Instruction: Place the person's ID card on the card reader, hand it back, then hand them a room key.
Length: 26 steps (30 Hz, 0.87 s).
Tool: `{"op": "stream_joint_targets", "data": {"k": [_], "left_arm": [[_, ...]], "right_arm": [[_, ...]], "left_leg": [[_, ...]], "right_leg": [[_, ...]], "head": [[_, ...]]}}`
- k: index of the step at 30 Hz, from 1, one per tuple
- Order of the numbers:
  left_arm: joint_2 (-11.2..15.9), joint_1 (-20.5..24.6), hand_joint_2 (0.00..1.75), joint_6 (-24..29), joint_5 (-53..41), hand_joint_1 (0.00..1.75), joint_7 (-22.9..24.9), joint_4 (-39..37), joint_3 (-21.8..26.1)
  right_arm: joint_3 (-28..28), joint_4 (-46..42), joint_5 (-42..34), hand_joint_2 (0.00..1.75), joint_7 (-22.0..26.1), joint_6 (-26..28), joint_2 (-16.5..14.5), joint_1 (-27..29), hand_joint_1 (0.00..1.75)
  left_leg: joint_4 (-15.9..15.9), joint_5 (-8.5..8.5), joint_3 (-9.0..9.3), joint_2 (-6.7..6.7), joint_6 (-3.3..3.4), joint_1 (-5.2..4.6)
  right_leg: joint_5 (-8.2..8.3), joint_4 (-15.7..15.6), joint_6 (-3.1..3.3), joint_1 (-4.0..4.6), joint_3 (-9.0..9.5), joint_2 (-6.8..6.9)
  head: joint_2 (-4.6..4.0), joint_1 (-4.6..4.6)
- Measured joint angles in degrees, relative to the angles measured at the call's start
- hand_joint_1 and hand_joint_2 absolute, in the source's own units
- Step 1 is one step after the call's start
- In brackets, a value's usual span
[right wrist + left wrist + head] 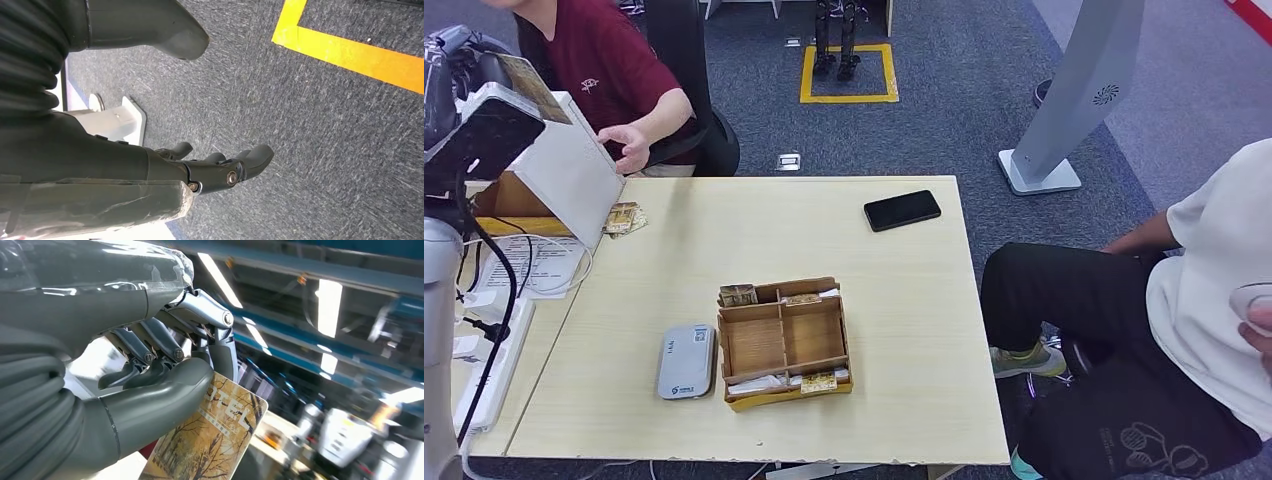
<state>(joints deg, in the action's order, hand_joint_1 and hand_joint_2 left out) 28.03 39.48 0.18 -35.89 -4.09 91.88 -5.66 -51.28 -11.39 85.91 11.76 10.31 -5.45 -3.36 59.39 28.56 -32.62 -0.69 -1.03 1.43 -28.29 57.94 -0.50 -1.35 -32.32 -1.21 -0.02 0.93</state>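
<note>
One room key [215,440], printed with autumn trees, is pinched between the thumb and fingers of the left hand [165,370], raised far to the left of the wooden tray [784,343]. Just left of the tray lies the grey card reader [686,362]. Beyond the tray rests a black phone [902,210]. The right hand [210,165] holds nothing, its fingers loosely extended above grey carpet [310,150].

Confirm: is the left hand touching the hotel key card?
Touching. The left wrist view shows the left hand pinching the hotel key card between thumb and fingers.
</note>
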Motion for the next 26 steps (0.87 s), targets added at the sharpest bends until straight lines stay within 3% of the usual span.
{"op": "stream_joint_targets", "data": {"k": [17, 26], "left_arm": [[-2.5, 8.3, 1.75, 8.0, -17.3, 1.75, 6.6, -19.1, -0.1], [-3.3, 10.4, 1.75, 9.8, -18.4, 1.75, 6.5, -26.4, -0.1]], "right_arm": [[0.2, 0.0, 1.6, 1.75, -1.3, -0.5, -0.7, -1.0, 0.0], [0.6, 0.0, 1.8, 1.75, -1.4, -0.5, -1.2, -1.4, 0.0]], "left_leg": [[0.0, -0.01, 0.0, 0.01, 0.0, 0.0], [0.0, -0.01, 0.0, 0.03, 0.0, 0.0]], "right_leg": [[0.01, 0.0, 0.0, 0.0, -0.02, -0.01], [0.01, 0.0, 0.0, 0.0, -0.02, -0.02]], "head": [[0.0, -0.02], [0.0, -0.03]]}}
